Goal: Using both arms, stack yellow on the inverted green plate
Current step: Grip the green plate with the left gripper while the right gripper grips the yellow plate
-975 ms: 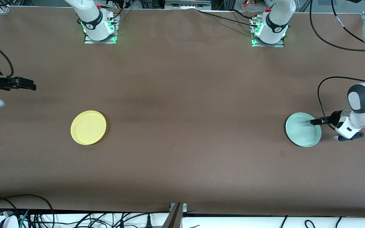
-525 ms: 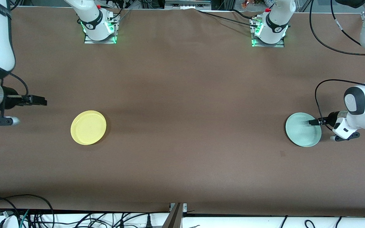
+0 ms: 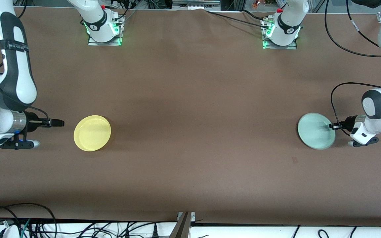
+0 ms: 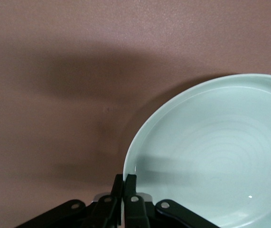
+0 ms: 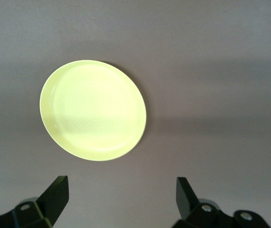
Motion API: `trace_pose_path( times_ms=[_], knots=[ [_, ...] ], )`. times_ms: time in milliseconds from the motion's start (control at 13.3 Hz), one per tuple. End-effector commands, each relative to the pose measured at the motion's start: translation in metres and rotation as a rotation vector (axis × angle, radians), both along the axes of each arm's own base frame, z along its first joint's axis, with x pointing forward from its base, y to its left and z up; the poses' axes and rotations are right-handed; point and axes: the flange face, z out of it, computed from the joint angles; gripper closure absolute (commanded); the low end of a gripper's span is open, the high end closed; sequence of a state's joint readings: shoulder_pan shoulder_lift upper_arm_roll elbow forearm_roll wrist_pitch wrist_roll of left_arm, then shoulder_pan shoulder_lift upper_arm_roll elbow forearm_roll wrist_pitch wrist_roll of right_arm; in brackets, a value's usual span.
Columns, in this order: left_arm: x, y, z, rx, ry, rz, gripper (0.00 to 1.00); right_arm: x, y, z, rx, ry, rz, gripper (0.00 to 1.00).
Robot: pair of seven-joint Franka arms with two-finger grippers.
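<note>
The yellow plate (image 3: 92,133) lies rim up on the brown table near the right arm's end; it also shows in the right wrist view (image 5: 93,110). My right gripper (image 3: 60,123) is well above the table beside it, a short gap away, toward the right arm's end; it is open and empty (image 5: 121,199). The pale green plate (image 3: 315,131) is near the left arm's end, rim up and slightly tilted. My left gripper (image 3: 331,126) is shut on its rim, on the edge toward the left arm's end. In the left wrist view the gripper (image 4: 124,183) pinches the plate (image 4: 211,152) at its rim.
The brown table (image 3: 190,99) stretches bare between the two plates. Both arm bases (image 3: 104,29) stand along the table edge farthest from the front camera. Cables (image 3: 28,224) hang off the nearest edge.
The right arm has swung down and toward the yellow plate. The left gripper has come down slightly and closed on the green plate's rim, and the plate now sits tilted and slightly shifted.
</note>
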State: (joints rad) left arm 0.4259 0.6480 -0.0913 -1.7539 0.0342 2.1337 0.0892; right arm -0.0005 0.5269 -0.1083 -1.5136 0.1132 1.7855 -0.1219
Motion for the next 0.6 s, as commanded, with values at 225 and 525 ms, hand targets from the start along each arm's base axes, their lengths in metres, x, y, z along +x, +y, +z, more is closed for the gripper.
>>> trace_pose_path(
  times_ms=[225,525],
  knots=[
    [0.011,0.003,0.014,0.025,-0.023,-0.024,1.0,0.005,-0.012,-0.061,0.012,-0.011,-0.034,0.0],
    [0.05,-0.021,0.077,0.079,0.002,-0.122,1.0,-0.002,-0.014,-0.099,-0.002,-0.04,-0.043,0.0]
  ],
)
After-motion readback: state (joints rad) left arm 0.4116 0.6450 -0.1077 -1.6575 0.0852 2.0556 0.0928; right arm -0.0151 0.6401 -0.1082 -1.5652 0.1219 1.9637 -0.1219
